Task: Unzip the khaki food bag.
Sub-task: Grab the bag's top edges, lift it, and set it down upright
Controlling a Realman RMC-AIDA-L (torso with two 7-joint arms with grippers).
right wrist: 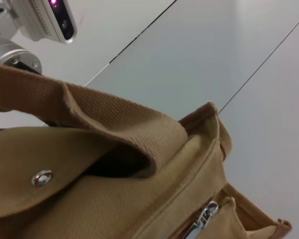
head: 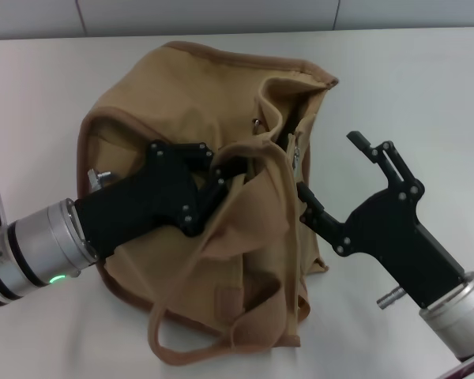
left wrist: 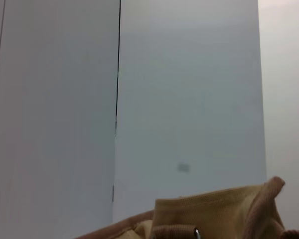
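The khaki food bag (head: 221,237) lies slumped on the white table (head: 426,87), one wide strap (head: 280,237) draped over its front. Its metal zipper pull (head: 295,151) hangs at the top opening on the right side. My left gripper (head: 235,167) reaches in from the left and is shut on the bag's fabric by the strap, its tips partly hidden. My right gripper (head: 332,169) is open beside the bag's right side, its lower finger (head: 310,197) against the fabric just below the pull. The right wrist view shows the pull (right wrist: 202,221), the snap (right wrist: 42,178) and the strap (right wrist: 89,114). The left wrist view shows only the bag's top edge (left wrist: 214,214).
Pale wall panels (left wrist: 189,99) stand behind the table. The left arm's wrist camera (right wrist: 45,17) shows past the bag in the right wrist view. Bare table lies to the right of the bag and behind it.
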